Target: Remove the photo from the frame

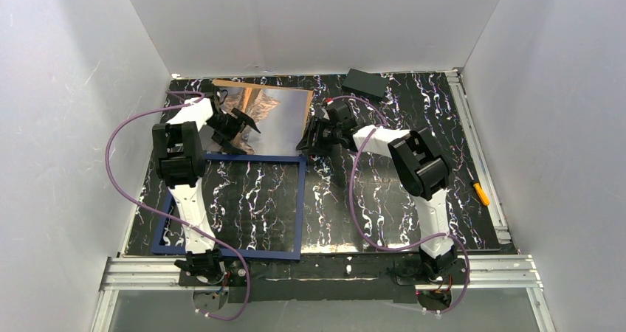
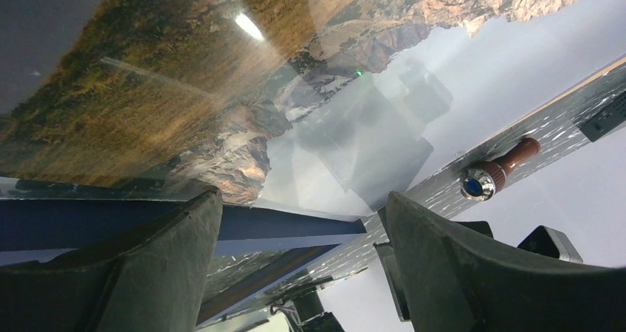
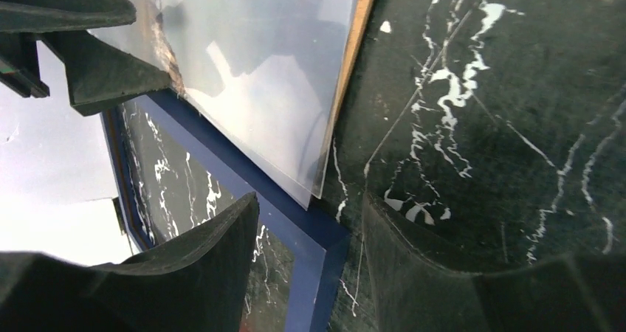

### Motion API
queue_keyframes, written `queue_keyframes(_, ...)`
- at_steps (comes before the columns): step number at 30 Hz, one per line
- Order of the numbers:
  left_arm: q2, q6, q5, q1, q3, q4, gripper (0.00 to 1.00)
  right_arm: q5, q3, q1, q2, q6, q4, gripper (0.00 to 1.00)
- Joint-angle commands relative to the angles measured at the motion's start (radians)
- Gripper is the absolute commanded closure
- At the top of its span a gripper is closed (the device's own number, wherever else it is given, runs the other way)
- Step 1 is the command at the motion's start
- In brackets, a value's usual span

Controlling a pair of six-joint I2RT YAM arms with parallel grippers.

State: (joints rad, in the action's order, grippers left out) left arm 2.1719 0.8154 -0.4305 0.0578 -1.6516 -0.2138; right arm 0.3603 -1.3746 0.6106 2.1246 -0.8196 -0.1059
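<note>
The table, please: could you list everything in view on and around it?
photo: one, brown mountain print, far left, near corner overlapping the frame
frame: one, navy, flat, near left
block: one, black, far edge
small item: one, orange, right edge
cylinder: one, reddish-brown, silver-tipped, beside the photo
table: one, black marbled
left claw: one, black, open, over the photo
right claw: one, black, open, at the frame's far-right corner
</note>
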Motion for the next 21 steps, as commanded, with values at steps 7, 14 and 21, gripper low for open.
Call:
queue_keyframes(7, 0.024, 0.011, -0.018, 0.0, 0.034, -0.086, 0.19, -0.014, -0.077, 0.033, 0.046, 0.054, 0.078, 0.38)
queue_keyframes(14, 0.021, 0.014, -0.02, 0.001, 0.04, -0.082, 0.19, 0.017, -0.022, 0.04, 0.069, -0.113, -0.099, 0.38)
queue_keyframes(21, 0.023, 0.013, -0.023, 0.001, 0.043, -0.076, 0.19, 0.1, 0.07, 0.024, 0.072, -0.27, -0.387, 0.41)
